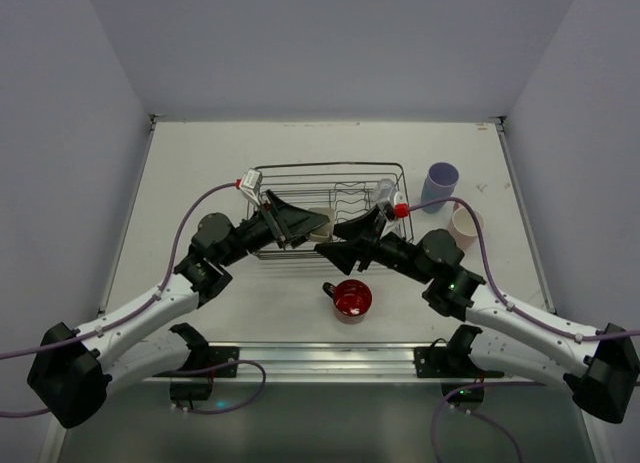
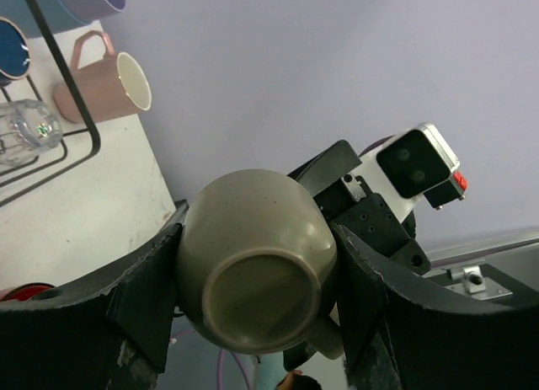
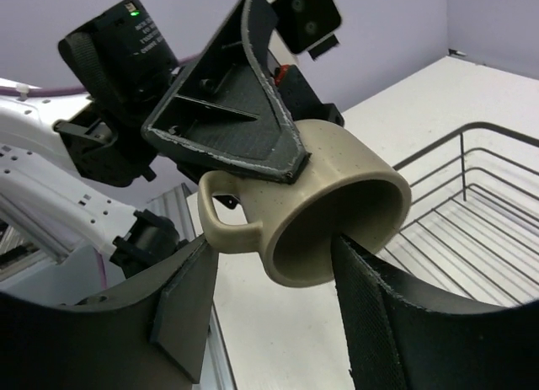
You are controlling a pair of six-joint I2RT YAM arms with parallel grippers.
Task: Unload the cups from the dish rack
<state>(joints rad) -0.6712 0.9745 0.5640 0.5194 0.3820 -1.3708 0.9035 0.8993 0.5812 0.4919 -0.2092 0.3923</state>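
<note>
Progress is partial, I judge: red mug at lower centre, lavender tumbler and pink cup at right stand on the table. My left hand clamps the beige cup over the rack front; my right hand gapes around it. A glass sits inside.

Passes free on counter left of dish rack; meets lavender tumbler, pink cup to its right, red mug in front, left pincer, right pincer, olive cup at near rim.
</note>
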